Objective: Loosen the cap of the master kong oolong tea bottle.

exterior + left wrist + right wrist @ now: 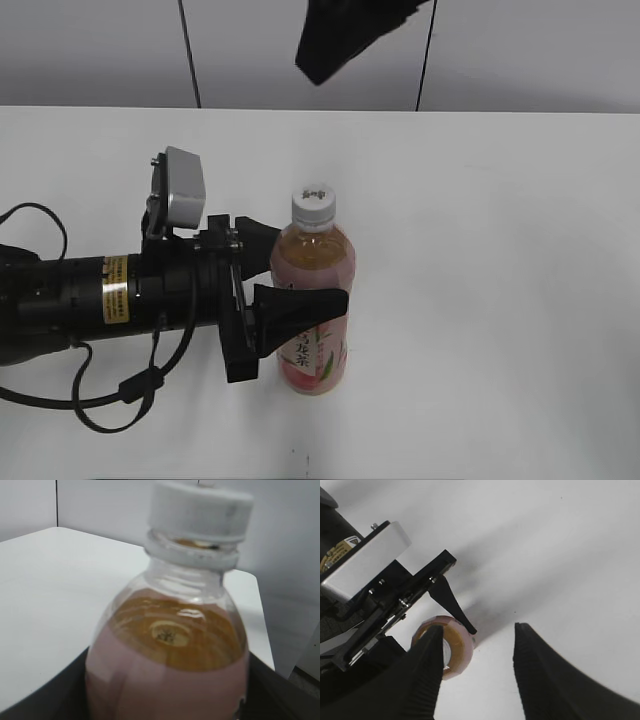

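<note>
The master kong oolong tea bottle [315, 290] stands upright on the white table, its pink-and-white label facing front. The white cap [313, 203] sits on top. My left gripper [290, 275] comes in from the left and is shut on the bottle's body, one finger in front and one behind. The left wrist view shows the bottle [170, 670] close up with the cap [200, 512] above. My right gripper [345, 40] hangs high above the bottle, open and empty. In the right wrist view its fingers [479, 630] are spread, with the bottle [462, 642] below, partly hidden behind the left finger.
The white table [500, 250] extends around the bottle. A grey wall with dark seams [190, 50] stands behind it. The left arm's body and cables [80, 300] lie along the table's left side. The left arm's camera mount [365, 562] shows in the right wrist view.
</note>
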Available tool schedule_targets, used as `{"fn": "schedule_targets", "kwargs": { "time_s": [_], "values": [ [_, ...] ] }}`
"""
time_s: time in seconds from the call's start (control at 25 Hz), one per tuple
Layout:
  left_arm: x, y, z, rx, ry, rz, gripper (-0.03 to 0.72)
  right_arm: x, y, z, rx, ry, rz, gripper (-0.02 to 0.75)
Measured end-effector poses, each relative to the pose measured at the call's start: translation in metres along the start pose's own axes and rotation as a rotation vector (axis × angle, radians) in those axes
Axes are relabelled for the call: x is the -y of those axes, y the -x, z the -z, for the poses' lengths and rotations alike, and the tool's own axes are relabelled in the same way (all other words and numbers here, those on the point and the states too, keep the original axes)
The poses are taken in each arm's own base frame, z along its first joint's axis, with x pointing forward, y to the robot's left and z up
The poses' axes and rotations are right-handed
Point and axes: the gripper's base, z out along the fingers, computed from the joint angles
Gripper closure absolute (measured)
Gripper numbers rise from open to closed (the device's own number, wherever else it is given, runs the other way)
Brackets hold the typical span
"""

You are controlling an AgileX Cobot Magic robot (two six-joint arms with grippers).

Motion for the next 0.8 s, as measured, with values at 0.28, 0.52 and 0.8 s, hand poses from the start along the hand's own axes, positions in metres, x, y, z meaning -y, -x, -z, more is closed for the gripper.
{"fn": "schedule_targets", "kwargs": {
  "time_s": [0.28,0.52,0.8],
  "values": [
    [0.0,0.0,0.0,0.0,0.0,0.0,0.223,-0.023,0.009,-0.025,-0.054,0.027,-0.162,0.384],
    [0.0,0.0,0.0,-0.001,0.0,0.0,0.223,-0.031,0.011,-0.021,-0.044,0.037,-0.272,0.384],
    [0.0,0.0,0.0,-0.001,0.0,0.0,0.223,-0.036,0.007,-0.017,-0.046,0.056,-0.348,0.384]
  ]
}}
